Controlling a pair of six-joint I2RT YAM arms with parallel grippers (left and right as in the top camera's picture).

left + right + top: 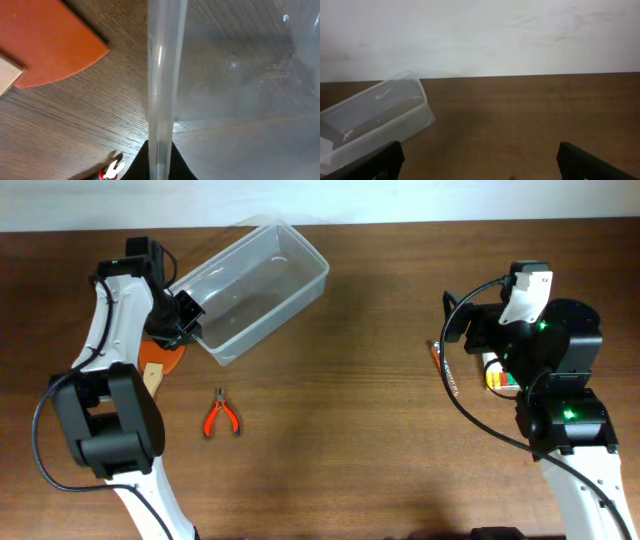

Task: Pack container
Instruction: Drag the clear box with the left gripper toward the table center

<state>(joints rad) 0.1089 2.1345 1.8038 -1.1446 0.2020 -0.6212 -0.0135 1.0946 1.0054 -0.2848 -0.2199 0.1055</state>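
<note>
1. Dark wood desk [350, 470] under a pale wall [400, 200], seen from overhead: the clear container [262, 285] lies slantwise at the far left, and only desk grain shows through its floor. The left gripper [188, 315] clamps its near-left end.
2. Same view: orange-handled pliers [221, 416] lie nearer the camera, apart from the container. An orange spatula [165, 362] sits beneath the left arm [110, 330]. A thin red tool [445, 370] and a yellow-and-green item [497, 377] lie by the right arm [560, 350], well apart from the container.
3. Left wrist: the left gripper pinches the container's side, which runs upright through the frame. The orange spatula lies to its left, not touching.
4. Right wrist: the right gripper [479, 156] is spread wide over the desk. The container sits at the far left before the wall.
</note>
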